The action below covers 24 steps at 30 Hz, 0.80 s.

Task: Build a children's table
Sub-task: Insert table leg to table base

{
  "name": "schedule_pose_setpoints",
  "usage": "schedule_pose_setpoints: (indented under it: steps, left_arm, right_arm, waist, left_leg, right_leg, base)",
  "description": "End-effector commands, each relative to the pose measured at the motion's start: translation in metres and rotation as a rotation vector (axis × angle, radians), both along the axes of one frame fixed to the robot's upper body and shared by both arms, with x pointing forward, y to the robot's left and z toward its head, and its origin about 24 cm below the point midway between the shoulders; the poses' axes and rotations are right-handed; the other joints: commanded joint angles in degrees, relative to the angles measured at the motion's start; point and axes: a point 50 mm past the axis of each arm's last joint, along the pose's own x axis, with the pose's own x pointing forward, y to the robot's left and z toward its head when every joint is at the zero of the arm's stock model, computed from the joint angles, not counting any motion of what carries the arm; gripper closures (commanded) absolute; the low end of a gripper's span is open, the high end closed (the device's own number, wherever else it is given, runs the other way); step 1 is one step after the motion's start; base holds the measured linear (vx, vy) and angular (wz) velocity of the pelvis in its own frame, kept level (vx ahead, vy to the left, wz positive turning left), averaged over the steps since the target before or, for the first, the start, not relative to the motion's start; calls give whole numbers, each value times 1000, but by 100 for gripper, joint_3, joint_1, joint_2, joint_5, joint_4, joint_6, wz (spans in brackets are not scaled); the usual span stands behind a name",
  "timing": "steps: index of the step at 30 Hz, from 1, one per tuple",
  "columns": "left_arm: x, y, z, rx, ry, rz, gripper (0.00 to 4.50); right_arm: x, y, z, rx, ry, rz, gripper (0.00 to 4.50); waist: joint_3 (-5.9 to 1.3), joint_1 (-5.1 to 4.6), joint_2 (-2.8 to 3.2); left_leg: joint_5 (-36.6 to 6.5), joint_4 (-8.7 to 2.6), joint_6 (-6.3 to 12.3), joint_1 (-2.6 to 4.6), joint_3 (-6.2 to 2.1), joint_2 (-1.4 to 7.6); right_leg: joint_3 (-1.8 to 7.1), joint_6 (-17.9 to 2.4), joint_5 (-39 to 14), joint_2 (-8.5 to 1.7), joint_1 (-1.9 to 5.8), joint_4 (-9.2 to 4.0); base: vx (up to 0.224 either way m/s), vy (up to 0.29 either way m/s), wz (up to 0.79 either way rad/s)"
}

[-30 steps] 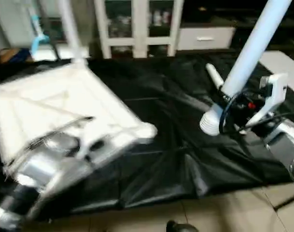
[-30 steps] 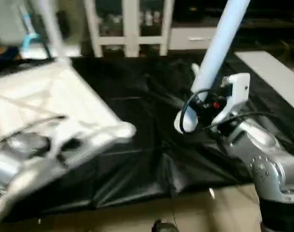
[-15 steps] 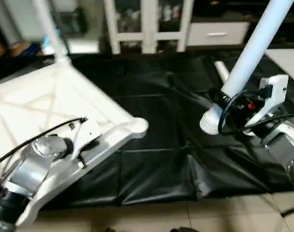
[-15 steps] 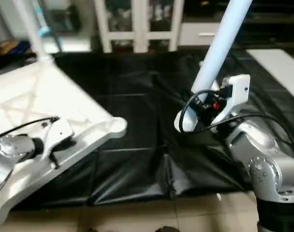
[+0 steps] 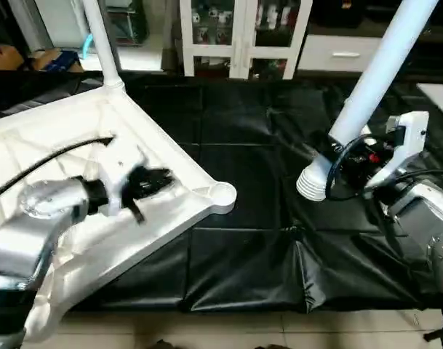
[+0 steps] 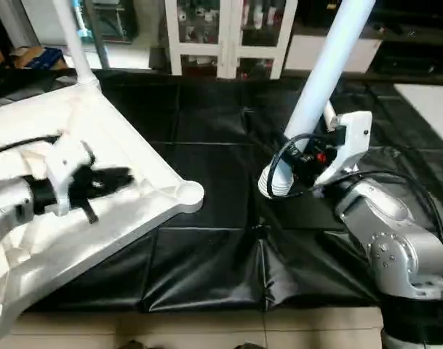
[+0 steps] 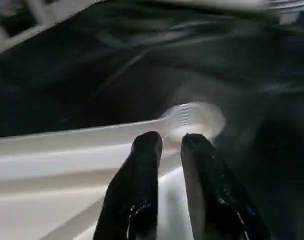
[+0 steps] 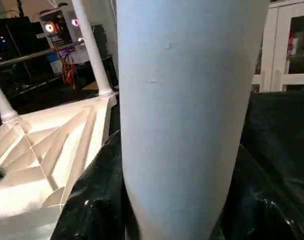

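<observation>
From my head, my left gripper (image 5: pixel 159 182) hangs over the upturned table top (image 5: pixel 68 145), jaws slightly parted, grasping nothing; my right gripper (image 5: pixel 352 161) clamps a leg (image 5: pixel 374 80) near its thick end, tilted above the black sheet (image 5: pixel 236 254); left wrist: fingers (image 7: pixel 142 170) a little apart, corner socket (image 7: pixel 194 120) just beyond; right wrist: leg (image 8: pixel 186 110) between my jaws.

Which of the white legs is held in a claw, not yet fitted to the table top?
The slanted leg gripped by the right claw above the black sheet; two other legs already stand in corner sockets of the table top.
</observation>
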Motion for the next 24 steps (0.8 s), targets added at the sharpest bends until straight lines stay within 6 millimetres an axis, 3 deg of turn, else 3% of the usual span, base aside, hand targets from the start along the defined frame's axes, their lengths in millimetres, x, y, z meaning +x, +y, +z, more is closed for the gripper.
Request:
schedule_pose_setpoints:
  steps: [1, 2, 3, 6, 9, 11, 15, 20, 24]
  left_arm:
    - [-9, -16, -16, 14, 91, -9, 323]
    - [-11, -21, -23, 22, 102, -12, 317]
    - [-12, -24, -27, 27, 109, -15, 317]
    - [-12, -30, -43, 64, 114, -8, 279]
    - [-10, -30, -50, 130, 111, 25, 269]
    - [-5, -29, -53, 189, 92, 73, 237]
    - [-3, -28, -56, 230, 77, 95, 233]
    - [-2, -28, -59, 253, 85, 100, 231]
    - [-5, -27, -62, 272, 122, 102, 231]
  right_arm:
    - [3, 2, 6, -5, -33, 15, 269]
    - [3, 2, 6, -8, -34, 19, 269]
    - [4, 3, 7, -9, -35, 21, 269]
    - [5, 4, 7, -15, -33, 34, 269]
    - [5, 7, 7, -26, -32, 49, 269]
    - [5, 8, 6, -28, -32, 53, 269]
    - [6, 8, 6, -27, -32, 53, 269]
    - [5, 9, 5, -27, -30, 55, 269]
    - [5, 8, 5, -28, -30, 54, 269]
  waist:
    - [-357, -19, -111]
    - [-342, -12, -95]
    - [-342, -12, -95]
    - [-356, -21, -116]
    - [-354, -30, -159]
    - [-367, -31, -169]
    - [-382, -23, -168]
    - [-409, -11, -154]
    - [-390, -9, -143]
  left_leg:
    - [-799, -481, 22, 46, 4, 173]
    - [-845, -484, 18, 55, 7, 172]
    - [-845, -484, 18, 55, 7, 172]
    - [-865, -491, -29, 54, 4, 154]
    - [-910, -492, -53, 50, 0, 152]
    - [-813, -481, -13, 45, -4, 152]
    - [-615, -471, 22, 30, -7, 152]
    - [-158, -429, 185, 18, 9, 142]
    - [-329, -440, 180, 28, 12, 150]
  right_leg:
    - [265, -894, -1633, -252, 311, -382]
    - [289, -763, -1897, -251, 281, -434]
    - [289, -763, -1897, -251, 281, -434]
    - [298, -613, -1825, -216, 269, -446]
    - [298, -583, -1748, -208, 273, -447]
    - [301, -615, -1576, -204, 281, -426]
    - [301, -721, -1295, -206, 298, -388]
    - [296, -1013, -528, -190, 311, -301]
    - [296, -1044, -761, -202, 309, -328]
  base:
    - [0, 0, 0]
    - [0, 0, 0]
    - [0, 0, 0]
    - [0, 0, 0]
    - [0, 0, 0]
    - [0, 0, 0]
    - [0, 0, 0]
    - [0, 0, 0]
    - [0, 0, 0]
